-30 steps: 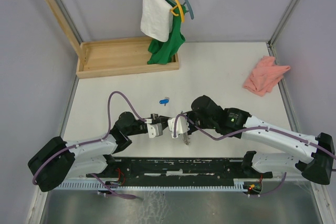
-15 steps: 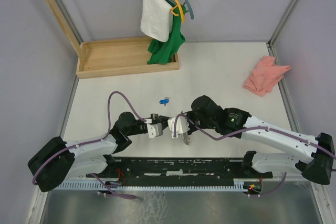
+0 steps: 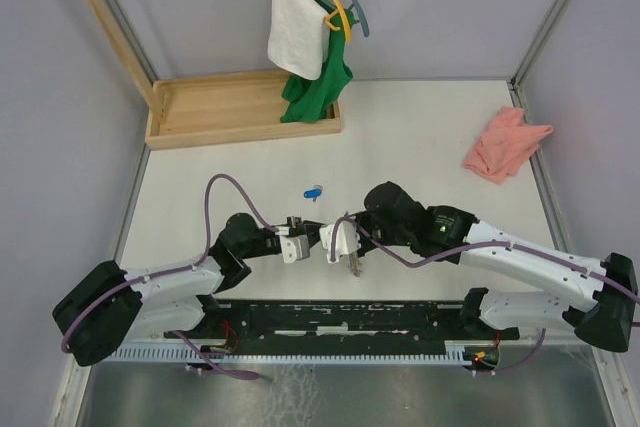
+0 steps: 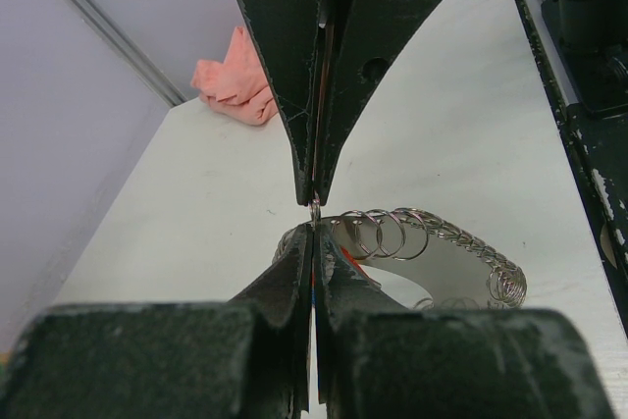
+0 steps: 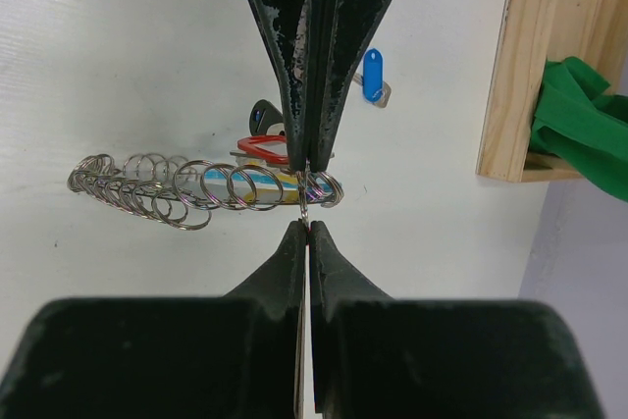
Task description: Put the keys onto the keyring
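Observation:
My left gripper (image 3: 305,243) and right gripper (image 3: 322,241) meet tip to tip well above the table, near its front edge. Both are shut on one small keyring (image 5: 306,205) at the end of a chain of linked rings (image 5: 147,183); the ring also shows edge-on in the left wrist view (image 4: 315,211). My right gripper (image 5: 307,226) faces the left fingers (image 5: 285,66). My left gripper (image 4: 314,230) faces the right fingers (image 4: 285,56). The red-headed key (image 5: 261,149) lies by the left fingertips, partly hidden. The blue-headed key (image 3: 314,191) lies loose further back, and shows in the right wrist view (image 5: 372,76).
A wooden tray (image 3: 240,107) with a green garment (image 3: 318,87) and a hanging white towel (image 3: 296,32) stands at the back left. A pink cloth (image 3: 505,143) lies at the back right. A small coloured card (image 5: 245,183) lies under the ring chain.

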Tool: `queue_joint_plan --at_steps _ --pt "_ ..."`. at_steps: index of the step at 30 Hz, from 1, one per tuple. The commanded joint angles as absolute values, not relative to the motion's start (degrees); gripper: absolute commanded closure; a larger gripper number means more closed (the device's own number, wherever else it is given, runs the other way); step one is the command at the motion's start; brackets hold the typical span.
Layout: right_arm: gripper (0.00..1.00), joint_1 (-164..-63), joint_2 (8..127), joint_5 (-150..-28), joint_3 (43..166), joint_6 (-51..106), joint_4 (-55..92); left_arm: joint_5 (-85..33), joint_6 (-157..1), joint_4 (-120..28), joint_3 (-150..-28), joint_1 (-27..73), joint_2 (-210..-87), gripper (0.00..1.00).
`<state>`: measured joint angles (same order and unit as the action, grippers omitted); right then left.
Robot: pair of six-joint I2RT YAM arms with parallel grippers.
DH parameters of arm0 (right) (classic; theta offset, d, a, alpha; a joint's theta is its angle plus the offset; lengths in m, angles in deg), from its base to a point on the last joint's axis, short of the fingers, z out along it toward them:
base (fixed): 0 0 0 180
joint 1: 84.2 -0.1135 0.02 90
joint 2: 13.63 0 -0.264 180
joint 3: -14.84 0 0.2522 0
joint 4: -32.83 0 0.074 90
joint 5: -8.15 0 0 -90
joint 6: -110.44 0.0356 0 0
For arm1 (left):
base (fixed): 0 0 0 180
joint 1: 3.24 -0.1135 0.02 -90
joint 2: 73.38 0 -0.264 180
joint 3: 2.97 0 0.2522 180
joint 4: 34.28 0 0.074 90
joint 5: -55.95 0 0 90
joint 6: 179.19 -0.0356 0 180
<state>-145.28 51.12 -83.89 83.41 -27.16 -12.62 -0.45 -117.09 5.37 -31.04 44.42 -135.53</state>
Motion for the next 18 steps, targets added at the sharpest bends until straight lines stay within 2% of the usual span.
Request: queue_joint_plan --at_steps 1,18 --pt "0.99 -145.57 49.48 -82.8 84.06 -26.41 -8.8 0.43 -114.81 7.62 -32.99 44.56 -134.49 0.97" --pt "0.99 -145.56 49.17 -83.73 84.08 -26.24 -8.62 0.03 -114.0 9.05 -33.17 44.63 -135.46 0.97"
